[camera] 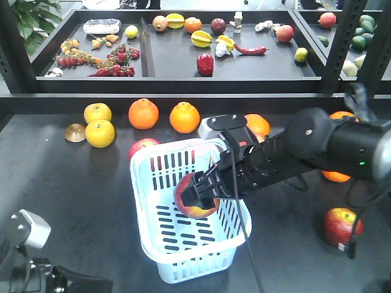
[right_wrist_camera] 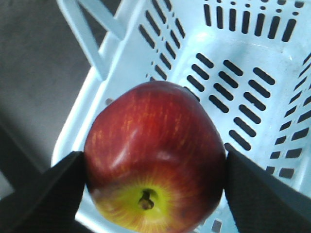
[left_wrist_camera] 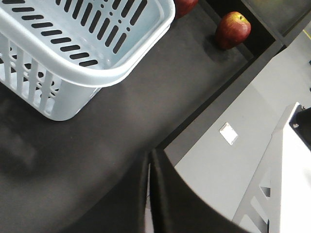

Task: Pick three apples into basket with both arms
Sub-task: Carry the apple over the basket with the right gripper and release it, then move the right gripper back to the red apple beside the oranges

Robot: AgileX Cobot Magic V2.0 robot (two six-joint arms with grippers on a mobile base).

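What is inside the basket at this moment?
Only bare slotted floor shows inside the basket. The right tool holds an apple above it; the floor beneath them is covered.

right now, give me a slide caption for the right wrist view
Right gripper holds a red apple over the pale blue basket.

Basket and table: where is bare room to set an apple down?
The basket is empty below the apple in the right gripper. The table is free left of the basket, before the yellow fruits. The back row, with oranges, is crowded.
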